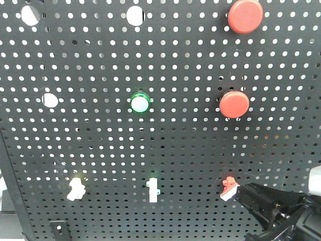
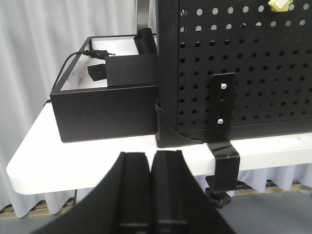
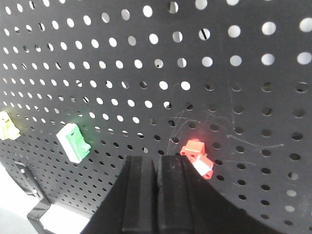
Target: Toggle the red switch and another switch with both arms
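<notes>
The red switch (image 1: 228, 187) is a small red toggle with a white lever tip, low on the right of the black pegboard (image 1: 165, 150). My right gripper (image 1: 241, 194) is shut, with its tips just right of the switch. In the right wrist view the red switch (image 3: 197, 157) sits against the right finger of the right gripper (image 3: 157, 159). The other switch (image 1: 76, 187), pale yellow, is low on the left; it also shows at the left edge (image 3: 7, 126). My left gripper (image 2: 151, 156) is shut on nothing, low before the table edge, with the yellow switch (image 2: 279, 5) far up and to the right.
Two round red push buttons (image 1: 245, 16) (image 1: 234, 104) and a green-ringed white button (image 1: 140, 103) sit higher up. A white toggle with green base (image 1: 153, 190) is between the two switches. A black open box (image 2: 105, 109) and a clamp bracket (image 2: 223, 122) stand on the white table (image 2: 58, 161).
</notes>
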Available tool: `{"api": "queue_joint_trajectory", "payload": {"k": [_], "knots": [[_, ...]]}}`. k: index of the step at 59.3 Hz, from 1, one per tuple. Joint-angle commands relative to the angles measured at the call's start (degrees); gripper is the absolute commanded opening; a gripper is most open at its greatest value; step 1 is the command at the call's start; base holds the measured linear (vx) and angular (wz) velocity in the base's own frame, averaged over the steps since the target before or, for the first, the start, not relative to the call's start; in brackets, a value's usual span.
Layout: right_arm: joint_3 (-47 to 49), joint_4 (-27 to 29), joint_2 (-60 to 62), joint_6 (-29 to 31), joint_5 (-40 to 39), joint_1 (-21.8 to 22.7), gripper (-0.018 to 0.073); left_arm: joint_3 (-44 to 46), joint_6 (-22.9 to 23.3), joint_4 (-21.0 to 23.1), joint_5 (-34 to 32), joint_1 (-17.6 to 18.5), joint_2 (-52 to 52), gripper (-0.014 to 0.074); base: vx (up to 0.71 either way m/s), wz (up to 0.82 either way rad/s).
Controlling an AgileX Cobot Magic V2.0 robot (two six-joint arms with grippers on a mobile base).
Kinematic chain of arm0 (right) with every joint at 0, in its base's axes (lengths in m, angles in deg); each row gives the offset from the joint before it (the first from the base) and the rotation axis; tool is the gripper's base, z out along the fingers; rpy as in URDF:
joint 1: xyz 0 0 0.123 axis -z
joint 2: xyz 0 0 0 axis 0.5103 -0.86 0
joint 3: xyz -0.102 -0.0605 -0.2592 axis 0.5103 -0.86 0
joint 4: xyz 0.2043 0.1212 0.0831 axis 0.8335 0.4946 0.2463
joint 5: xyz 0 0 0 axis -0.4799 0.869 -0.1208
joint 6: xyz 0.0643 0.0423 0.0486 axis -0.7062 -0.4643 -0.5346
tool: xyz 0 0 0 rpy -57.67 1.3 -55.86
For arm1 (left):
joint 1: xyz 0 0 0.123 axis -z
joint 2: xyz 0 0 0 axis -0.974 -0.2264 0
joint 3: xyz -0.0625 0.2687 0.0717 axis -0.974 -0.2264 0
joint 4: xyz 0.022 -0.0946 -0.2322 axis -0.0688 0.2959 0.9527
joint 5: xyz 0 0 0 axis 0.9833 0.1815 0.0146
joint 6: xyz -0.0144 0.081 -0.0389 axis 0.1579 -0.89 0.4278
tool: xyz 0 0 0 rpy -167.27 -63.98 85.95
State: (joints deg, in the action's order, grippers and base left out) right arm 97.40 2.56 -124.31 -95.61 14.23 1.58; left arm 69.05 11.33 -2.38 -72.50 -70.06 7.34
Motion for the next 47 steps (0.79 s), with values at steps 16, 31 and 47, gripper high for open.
{"api": "queue_joint_trajectory", "payload": {"k": [16, 31, 47], "knots": [[2.0, -0.5, 0.4, -0.1, -4.4, 0.0, -0.0006, -1.1, 0.4, 0.4, -4.5, 0.1, 0.5, 0.0002, 0.0, 0.0], [-5.1, -0.5, 7.0, 1.4, -4.7, 1.7, -0.0006, -1.1, 0.4, 0.4, -4.5, 0.1, 0.5, 0.0002, 0.0, 0.0], [-25.9, -0.6, 29.4, 3.0, -4.3, 18.0, -0.0006, -1.1, 0.4, 0.4, -4.5, 0.1, 0.5, 0.0002, 0.0, 0.0]]}}
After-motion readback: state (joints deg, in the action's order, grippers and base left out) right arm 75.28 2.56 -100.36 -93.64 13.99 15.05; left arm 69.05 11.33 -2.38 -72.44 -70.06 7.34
